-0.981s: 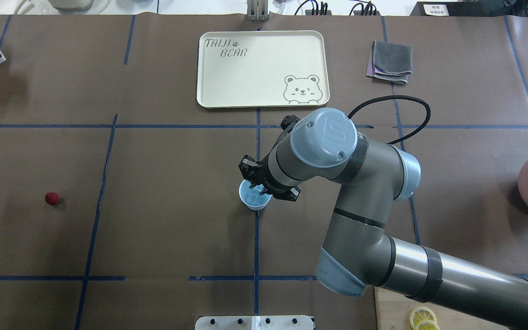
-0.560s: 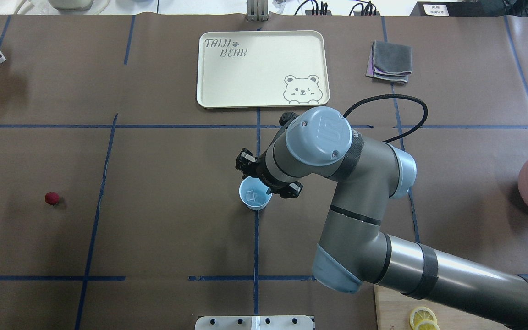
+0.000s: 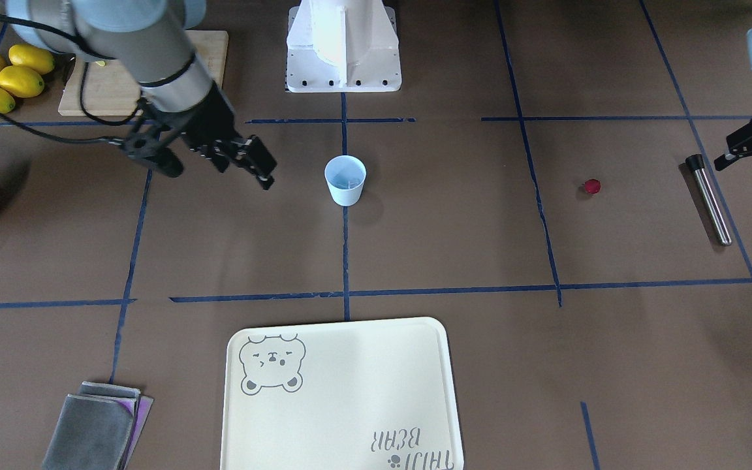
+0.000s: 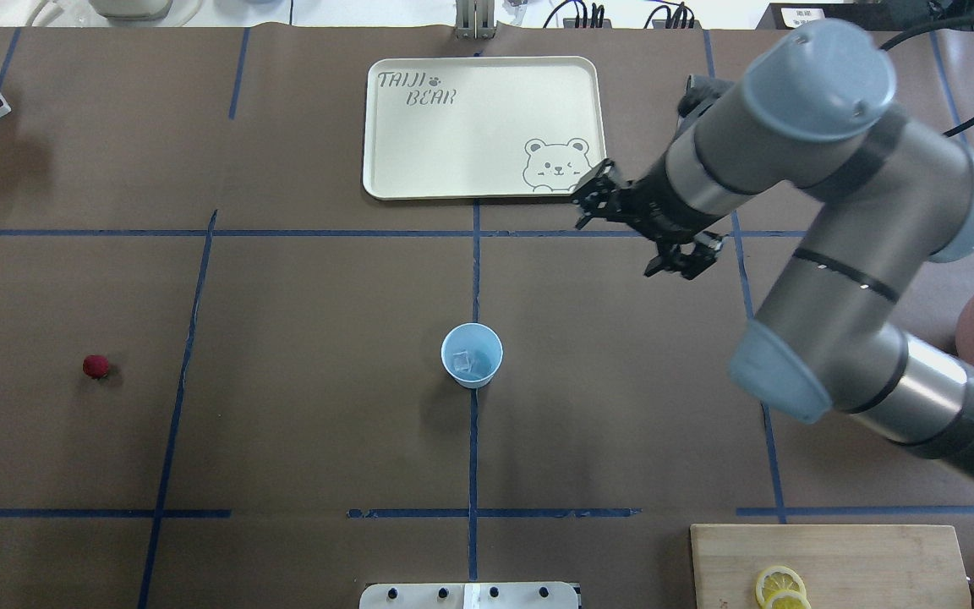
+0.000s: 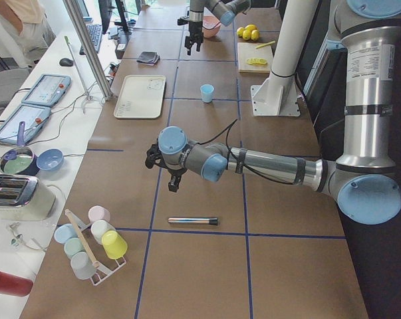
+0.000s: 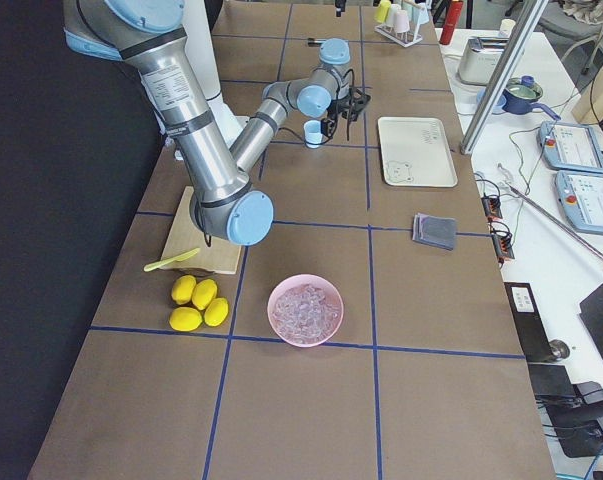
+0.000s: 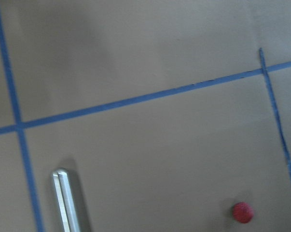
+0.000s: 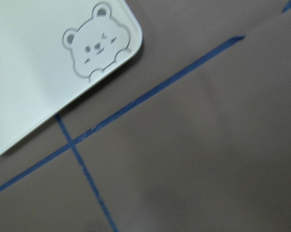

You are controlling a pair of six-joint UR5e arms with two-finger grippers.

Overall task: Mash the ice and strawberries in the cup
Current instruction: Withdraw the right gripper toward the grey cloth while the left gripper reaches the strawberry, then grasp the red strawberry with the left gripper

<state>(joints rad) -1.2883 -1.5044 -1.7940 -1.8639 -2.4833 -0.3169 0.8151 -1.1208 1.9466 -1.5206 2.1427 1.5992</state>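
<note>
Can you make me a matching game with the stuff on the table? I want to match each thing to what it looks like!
Things:
1. cup
2. strawberry
3. bowl
4. tray

Looks:
A. pink
B. dark red, small and round
C. pale blue, with ice inside
D. cream, with a bear drawn on it

Pairs: 1-C, 2-B, 3-A, 4-D
</note>
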